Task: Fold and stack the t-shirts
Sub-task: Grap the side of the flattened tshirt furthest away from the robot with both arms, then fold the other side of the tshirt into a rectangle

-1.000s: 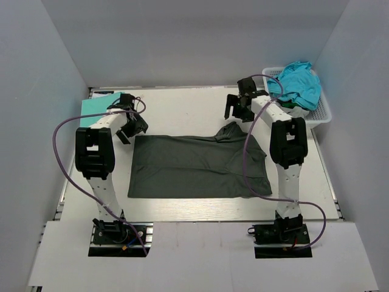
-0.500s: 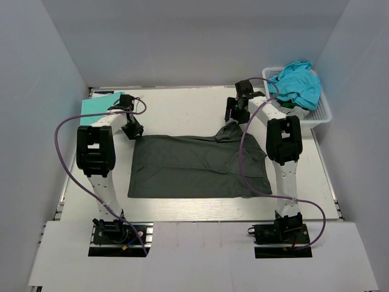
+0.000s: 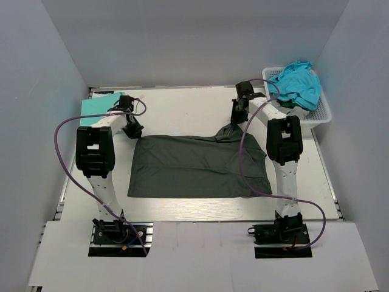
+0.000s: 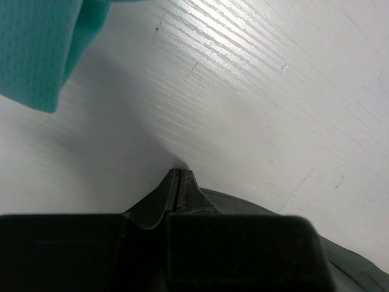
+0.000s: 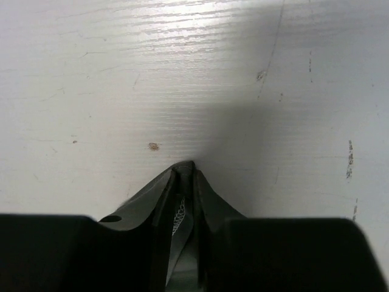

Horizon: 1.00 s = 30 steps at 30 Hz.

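1. Seeing worktop [image 3: 182, 106] bearing charcoal t-shirt [image 3: 194, 167] spread flat, far edge reaching both hands.
2. Noting basket [image 3: 322, 115] at far-right corner holding heaped teal t-shirt [image 3: 298, 82]; mint-green t-shirt [image 3: 94, 109] lying far left.
3. Pinching far-left corner with left hand [image 3: 132, 129], arm reaching forward, fingers clamped on cloth.
4. Pinching peaked far-right sleeve with right hand [image 3: 238, 115], likewise clamped on cloth.

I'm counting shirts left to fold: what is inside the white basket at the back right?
A crumpled teal t-shirt fills the white basket, bulging above its rim. Other cloth beneath it is partly covered.
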Motion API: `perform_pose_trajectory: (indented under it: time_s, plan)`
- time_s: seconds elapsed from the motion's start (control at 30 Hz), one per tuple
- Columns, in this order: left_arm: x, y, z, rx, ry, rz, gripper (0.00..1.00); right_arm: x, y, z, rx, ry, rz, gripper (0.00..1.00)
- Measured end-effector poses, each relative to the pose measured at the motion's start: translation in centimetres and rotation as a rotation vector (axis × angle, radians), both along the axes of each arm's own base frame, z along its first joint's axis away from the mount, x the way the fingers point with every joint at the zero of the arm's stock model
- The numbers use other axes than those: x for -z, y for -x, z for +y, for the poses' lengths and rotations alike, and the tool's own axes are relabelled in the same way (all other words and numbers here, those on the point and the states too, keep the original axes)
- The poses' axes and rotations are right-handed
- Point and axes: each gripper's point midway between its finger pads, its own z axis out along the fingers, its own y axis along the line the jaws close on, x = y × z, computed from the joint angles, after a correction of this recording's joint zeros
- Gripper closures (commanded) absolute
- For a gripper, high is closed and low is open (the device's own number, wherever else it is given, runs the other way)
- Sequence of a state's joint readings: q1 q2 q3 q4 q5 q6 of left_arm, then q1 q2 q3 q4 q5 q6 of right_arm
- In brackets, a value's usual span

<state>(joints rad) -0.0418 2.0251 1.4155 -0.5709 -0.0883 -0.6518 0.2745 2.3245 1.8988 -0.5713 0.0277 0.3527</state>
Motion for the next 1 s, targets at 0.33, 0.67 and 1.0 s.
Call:
perform_pose_trajectory:
  time_s: [0.33, 0.67, 1.0]
  plan:
    - [-0.1, 0.1, 0.0, 0.000, 0.000, 0.006, 1.00, 0.0, 0.0, -0.2, 0.011, 0.005, -0.008, 1.00]
    - [-2.8, 3.2, -0.5, 0.014, 0.001, -0.015, 1.00, -6.1, 4.4, -1.5, 0.013, 0.001, -0.068, 1.00]
    - [-8.0, 8.2, -0.8, 0.029, 0.033, -0.156, 1.00, -10.9, 14.2, -3.5, 0.017, -0.070, -0.152, 1.00]
